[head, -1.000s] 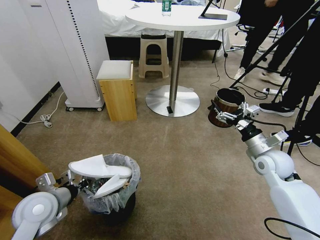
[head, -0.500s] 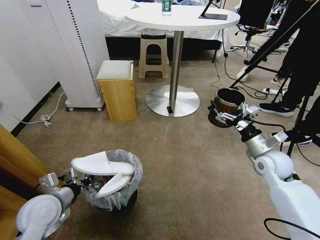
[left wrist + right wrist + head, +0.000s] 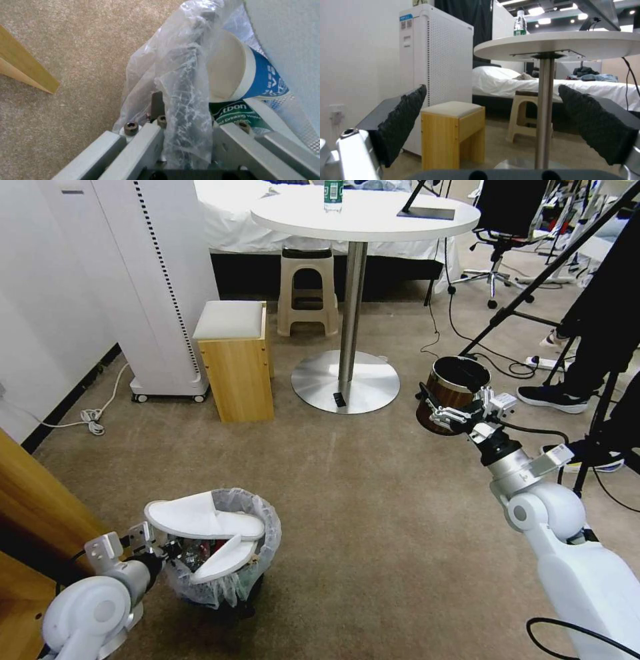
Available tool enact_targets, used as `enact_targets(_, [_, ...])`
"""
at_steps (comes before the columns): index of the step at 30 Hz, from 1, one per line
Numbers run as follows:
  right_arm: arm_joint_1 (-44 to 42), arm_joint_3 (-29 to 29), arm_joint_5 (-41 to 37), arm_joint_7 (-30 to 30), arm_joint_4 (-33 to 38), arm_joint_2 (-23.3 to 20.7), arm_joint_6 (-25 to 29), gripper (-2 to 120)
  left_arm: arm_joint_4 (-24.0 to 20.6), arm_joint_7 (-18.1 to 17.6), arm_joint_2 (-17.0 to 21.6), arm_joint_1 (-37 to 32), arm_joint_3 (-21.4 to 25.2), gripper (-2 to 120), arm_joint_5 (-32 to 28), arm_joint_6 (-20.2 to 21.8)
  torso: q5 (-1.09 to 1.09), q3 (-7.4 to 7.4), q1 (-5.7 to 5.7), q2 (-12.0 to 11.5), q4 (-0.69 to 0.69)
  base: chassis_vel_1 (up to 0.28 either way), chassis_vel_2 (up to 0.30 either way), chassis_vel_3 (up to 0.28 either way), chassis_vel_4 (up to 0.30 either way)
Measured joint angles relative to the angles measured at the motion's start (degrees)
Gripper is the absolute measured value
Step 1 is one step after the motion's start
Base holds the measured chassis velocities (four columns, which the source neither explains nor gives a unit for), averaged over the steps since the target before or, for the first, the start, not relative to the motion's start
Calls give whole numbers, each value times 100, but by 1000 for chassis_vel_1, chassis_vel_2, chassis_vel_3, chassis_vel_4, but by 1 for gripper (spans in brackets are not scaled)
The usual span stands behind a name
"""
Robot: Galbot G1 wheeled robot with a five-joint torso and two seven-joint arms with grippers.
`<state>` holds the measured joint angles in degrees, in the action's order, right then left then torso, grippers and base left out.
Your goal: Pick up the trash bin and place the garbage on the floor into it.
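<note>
Precariously, the left gripper (image 3: 155, 551) pinches the trash bin's rim through the slippery liner (right gripper (image 3: 445, 415) wide, idle), so the overhanging white slippers (image 3: 200, 519) may spill onto the floor (image 3: 373, 527).

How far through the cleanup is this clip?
Nearly done, it seems. The bin holds white slippers, a blue cup and other litter. The left gripper is shut on its bagged rim. The right gripper hangs open, empty, by a wooden bin. No litter shows on the carpet.
</note>
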<state>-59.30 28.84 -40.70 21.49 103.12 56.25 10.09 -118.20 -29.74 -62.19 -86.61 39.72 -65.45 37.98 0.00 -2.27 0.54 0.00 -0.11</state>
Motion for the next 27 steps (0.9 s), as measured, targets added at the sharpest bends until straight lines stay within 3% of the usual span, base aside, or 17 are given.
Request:
enact_targets(3, [-3,2,1,4,0,2,2,100,-16,-26,0,8,0,5,-51,-2,1,0,0,0,1,0,0,0,0])
enact_targets(9, [-12,4,3,17,7,18,6,100,-130,-119,19,11,35,31,-109,-3,0,0,0,0,1,0,0,0,0])
enact_targets(14, [-14,8,3,23,-1,18,9,100,-300,-208,111,-40,118,45,-132,7,1,0,0,0,0,0,0,0,0])
enact_targets(21, [15,-20,-4,-2,-22,48,9,100,-599,-573,387,-217,335,74,-147,36,0,0,0,0,1,0,0,0,0])
enact_targets(23, [18,-24,-4,-3,-23,52,9,100,-633,-602,411,-236,361,76,-153,36,0,0,0,0,1,0,0,0,0])
enact_targets(26, [29,-44,-6,-7,-22,62,9,100,-1059,-860,534,-371,514,93,-366,63,0,0,0,0,0,0,0,0,0])
enact_targets(27, [29,-44,-6,-7,-22,62,9,100,-1059,-860,534,-371,514,93,-366,63,0,0,0,0,0,0,0,0,0])
